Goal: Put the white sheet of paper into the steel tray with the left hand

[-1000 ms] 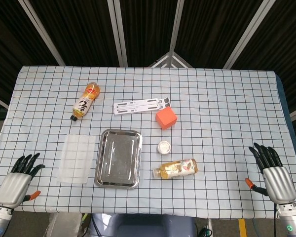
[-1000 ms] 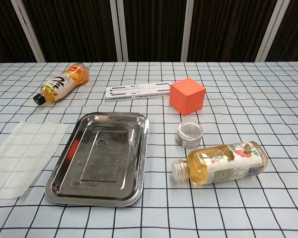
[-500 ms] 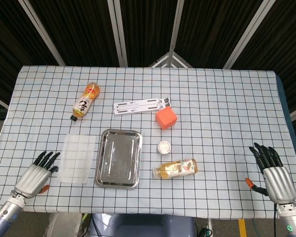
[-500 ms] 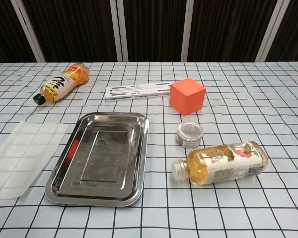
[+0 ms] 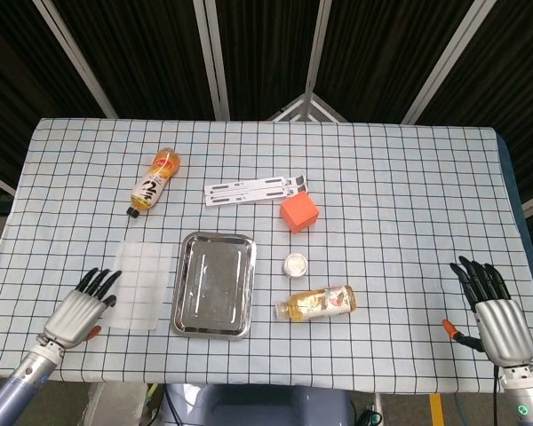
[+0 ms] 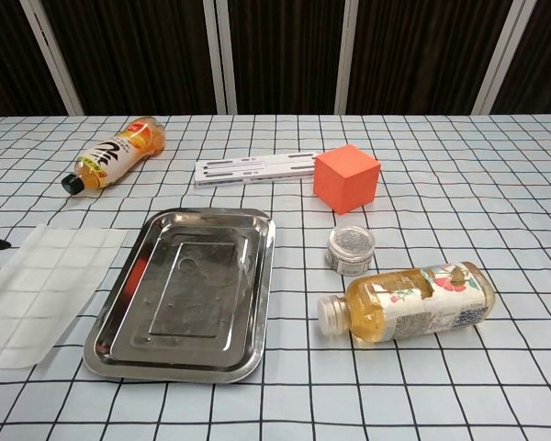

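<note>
The paper (image 5: 142, 286) lies flat near the desk's (image 5: 400, 177) front-left corner, just left of the tray (image 5: 213, 284). The left robot hand (image 5: 78, 310) is beside the paper's left edge, fingers spread, holding nothing. The right robot hand (image 5: 491, 313) sits at the front-right corner, likewise spread and empty.

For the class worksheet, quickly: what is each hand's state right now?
Left hand: open, fingers spread, holding nothing, beside the white sheet of paper.
Right hand: open, holding nothing.
</note>
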Available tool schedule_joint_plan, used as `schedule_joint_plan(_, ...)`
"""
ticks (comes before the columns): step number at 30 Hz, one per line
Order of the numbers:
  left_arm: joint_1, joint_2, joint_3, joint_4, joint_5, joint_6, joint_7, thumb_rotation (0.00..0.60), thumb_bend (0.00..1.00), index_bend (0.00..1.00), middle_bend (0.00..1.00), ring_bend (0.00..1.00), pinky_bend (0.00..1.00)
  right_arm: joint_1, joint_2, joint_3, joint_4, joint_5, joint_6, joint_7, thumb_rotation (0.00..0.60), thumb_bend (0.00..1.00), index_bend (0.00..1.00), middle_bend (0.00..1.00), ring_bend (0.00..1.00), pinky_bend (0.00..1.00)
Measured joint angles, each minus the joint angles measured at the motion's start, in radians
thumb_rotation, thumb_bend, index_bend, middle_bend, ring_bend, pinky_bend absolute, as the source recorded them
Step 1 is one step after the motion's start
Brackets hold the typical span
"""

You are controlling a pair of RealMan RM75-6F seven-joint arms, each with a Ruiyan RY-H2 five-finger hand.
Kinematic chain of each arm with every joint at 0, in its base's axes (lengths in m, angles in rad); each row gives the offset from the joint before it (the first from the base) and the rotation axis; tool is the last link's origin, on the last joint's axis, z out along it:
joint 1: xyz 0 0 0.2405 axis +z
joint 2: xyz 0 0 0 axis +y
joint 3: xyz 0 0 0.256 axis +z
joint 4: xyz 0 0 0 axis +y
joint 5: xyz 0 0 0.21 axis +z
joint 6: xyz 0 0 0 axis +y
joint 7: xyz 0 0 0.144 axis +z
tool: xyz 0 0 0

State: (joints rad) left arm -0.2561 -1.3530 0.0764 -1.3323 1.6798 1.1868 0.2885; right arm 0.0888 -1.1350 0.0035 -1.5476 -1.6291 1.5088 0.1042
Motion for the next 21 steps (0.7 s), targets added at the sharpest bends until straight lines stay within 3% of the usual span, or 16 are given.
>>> schedule_joint_plan(21,-0.021,-0.066,0.008,0.033,-0.021,-0.004,-0.002,0.6,0.42,0.57,0.0,0.0,0.0,-0.001,0.002,0.0,0.001,-0.001,0.003,0.009,0.6,0.29,0.0,0.0,0.0,0.0)
